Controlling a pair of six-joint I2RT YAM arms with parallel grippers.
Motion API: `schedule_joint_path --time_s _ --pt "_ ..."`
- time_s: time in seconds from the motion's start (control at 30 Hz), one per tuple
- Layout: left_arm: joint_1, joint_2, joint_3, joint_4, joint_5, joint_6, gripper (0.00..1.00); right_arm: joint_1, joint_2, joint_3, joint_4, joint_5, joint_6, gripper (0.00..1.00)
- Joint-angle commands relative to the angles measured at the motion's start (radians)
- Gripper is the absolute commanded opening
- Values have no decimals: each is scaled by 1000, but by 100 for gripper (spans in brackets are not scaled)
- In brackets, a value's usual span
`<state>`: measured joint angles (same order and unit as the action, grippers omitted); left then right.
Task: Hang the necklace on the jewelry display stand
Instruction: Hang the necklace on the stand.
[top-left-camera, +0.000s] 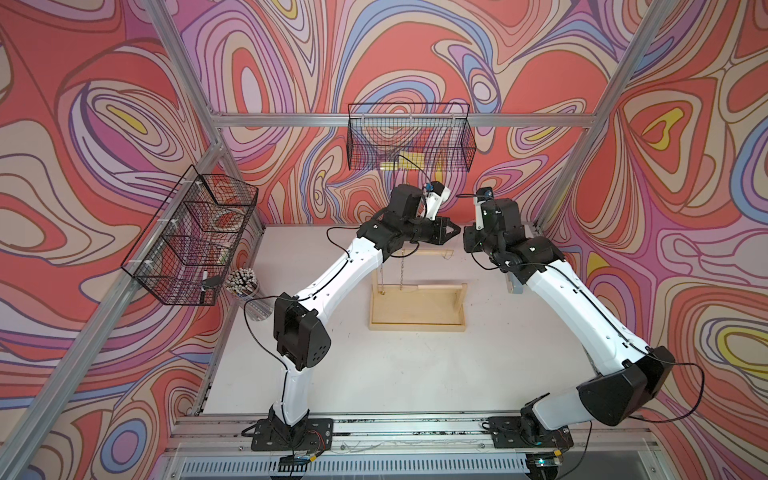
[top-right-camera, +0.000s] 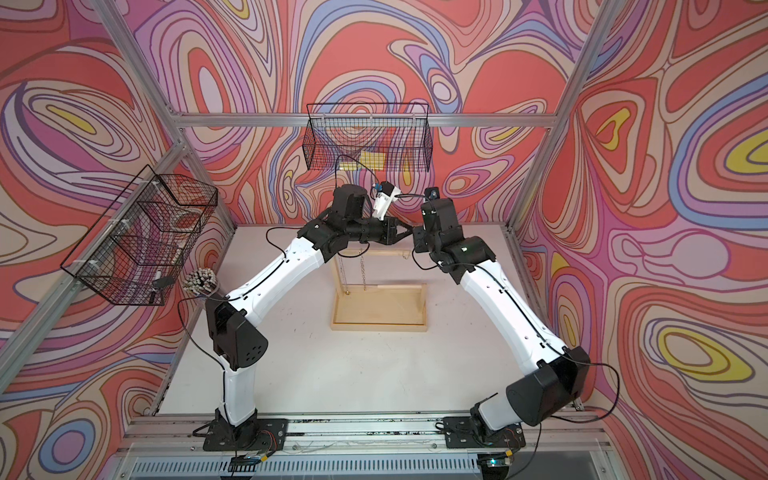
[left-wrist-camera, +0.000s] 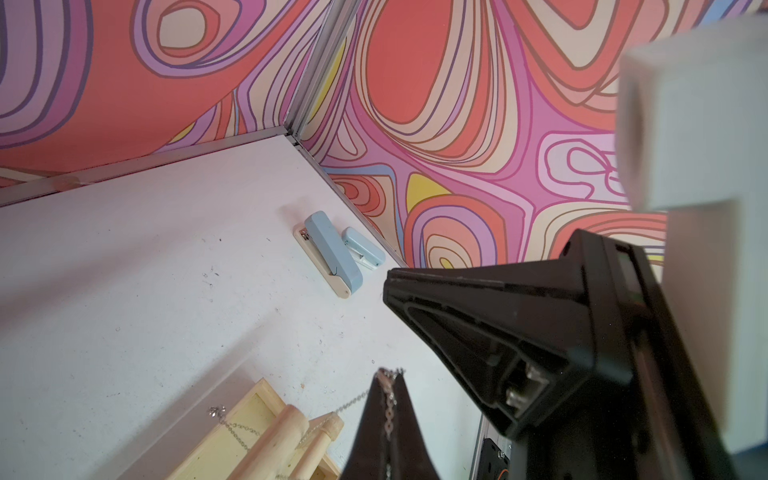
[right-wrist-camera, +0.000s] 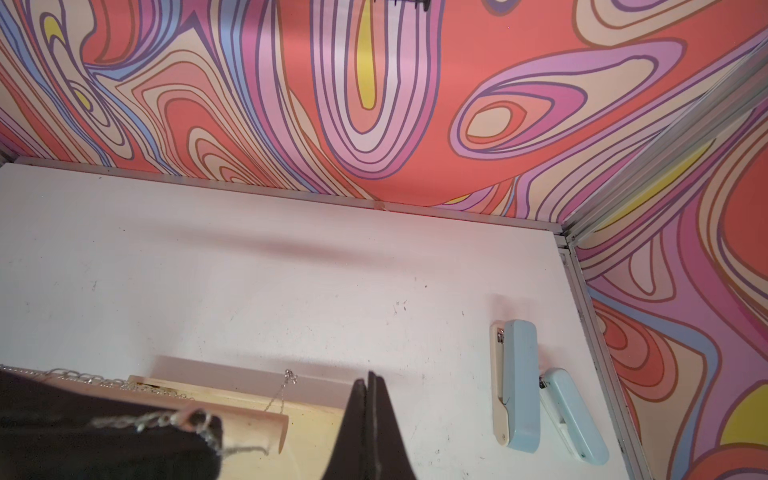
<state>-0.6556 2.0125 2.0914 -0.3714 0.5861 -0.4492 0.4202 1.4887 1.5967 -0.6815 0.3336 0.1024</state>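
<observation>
Just under the left gripper (left-wrist-camera: 388, 374), the necklace (left-wrist-camera: 388, 409) is a thin silver chain pinched between jaws closed tight on it; it trails down over the upper dowel of the jewelry display stand (top-left-camera: 417, 307), two strands hanging toward the tray in both top views

Right gripper (right-wrist-camera: 368, 380) is closed with nothing between the tips; whether a strand brushes it I can't tell, the view there is blurred

Handling: light, fully limp, small links. It'll slide on smooth round wood and snag on finger edges. Best hold is a short pinch on the chain near the bar, not the loose end (right-wrist-camera: 291, 376)

Surface: matte white table (right-wrist-camera: 249, 291), scuffed. Two pale blue staplers (right-wrist-camera: 515, 382) lie beyond the right gripper by the wall corner, well apart from the stand. Swirl-patterned walls close in, wire baskets (top-left-camera: 409, 141) above both grippers
</observation>
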Motion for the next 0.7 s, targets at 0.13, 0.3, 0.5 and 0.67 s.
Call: schedule_joint_path --time_s 0.13,0.3,0.5,0.67 --pt "-2 73 84 -42 21 -6 0 -18 -1 -22 25 6 11 0" --pt "-6 105 119 -55 16 -11 0 -23 -24 -38 26 10 19 0" --pt "-6 126 144 -89 -20 -4 0 -25 -35 -60 26 -1 28 0" --pt "-6 123 143 -110 -45 8 0 -25 -42 -72 30 -7 31 0"
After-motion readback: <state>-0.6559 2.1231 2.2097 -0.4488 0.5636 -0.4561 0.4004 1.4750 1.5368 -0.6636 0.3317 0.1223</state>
